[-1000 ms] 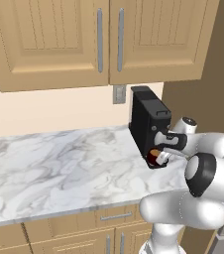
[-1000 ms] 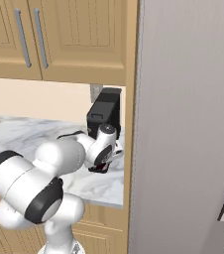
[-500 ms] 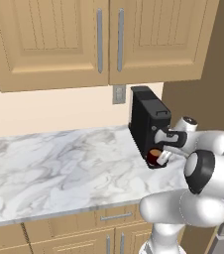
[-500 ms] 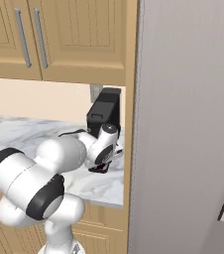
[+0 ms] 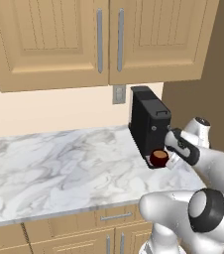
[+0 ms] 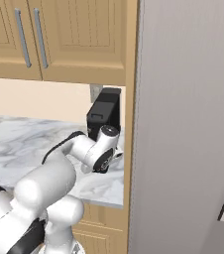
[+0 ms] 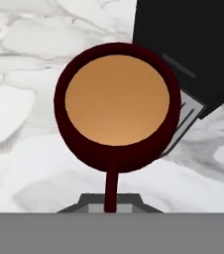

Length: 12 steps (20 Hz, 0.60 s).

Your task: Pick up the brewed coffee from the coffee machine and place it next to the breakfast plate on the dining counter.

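Gripping the small round dark red mug (image 7: 117, 106) of light brown coffee by its thin side handle, the two-finger gripper (image 7: 111, 202) reaches in at the tall black box-shaped coffee machine (image 5: 148, 124). The mug sits at the machine's base, above the white-and-grey marble countertop (image 5: 59, 168). Jaws appear closed on the handle, though the fingertips are scarcely visible. Lifting should be slow and level, drawing clear of the machine before turning.

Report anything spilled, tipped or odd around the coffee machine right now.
Nothing stands out. The mug sits upright at the coffee machine, coffee level inside the rim, no spill on the marble counter. The gripper is at its handle.
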### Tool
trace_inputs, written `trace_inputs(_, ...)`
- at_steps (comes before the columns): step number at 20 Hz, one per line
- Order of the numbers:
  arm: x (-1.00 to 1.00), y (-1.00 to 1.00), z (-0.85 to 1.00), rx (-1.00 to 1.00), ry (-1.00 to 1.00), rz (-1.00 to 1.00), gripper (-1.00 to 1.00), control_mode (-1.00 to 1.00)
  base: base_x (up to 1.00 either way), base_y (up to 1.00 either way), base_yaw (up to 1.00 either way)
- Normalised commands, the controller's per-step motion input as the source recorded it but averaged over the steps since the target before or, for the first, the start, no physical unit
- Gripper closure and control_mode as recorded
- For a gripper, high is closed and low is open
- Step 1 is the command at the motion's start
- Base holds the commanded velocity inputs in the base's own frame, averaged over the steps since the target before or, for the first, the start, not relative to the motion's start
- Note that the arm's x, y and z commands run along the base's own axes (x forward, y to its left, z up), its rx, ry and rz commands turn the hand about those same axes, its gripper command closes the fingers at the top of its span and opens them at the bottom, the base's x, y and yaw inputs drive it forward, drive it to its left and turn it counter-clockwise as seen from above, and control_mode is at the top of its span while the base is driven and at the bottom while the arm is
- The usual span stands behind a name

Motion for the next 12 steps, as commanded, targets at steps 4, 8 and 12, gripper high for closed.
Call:
trace_inputs(4,-0.27,0.08,0.41,-0.04,0.05,0.00,1.00,-1.00,0.00,0.00,0.00)
trace_inputs(8,-0.81,0.06,0.33,-0.02,0.00,0.00,1.00,-1.00,0.00,0.00,0.00)
trace_inputs(12,-0.96,0.08,0.58,-0.02,0.00,0.00,1.00,-1.00,0.00,0.00,0.00)
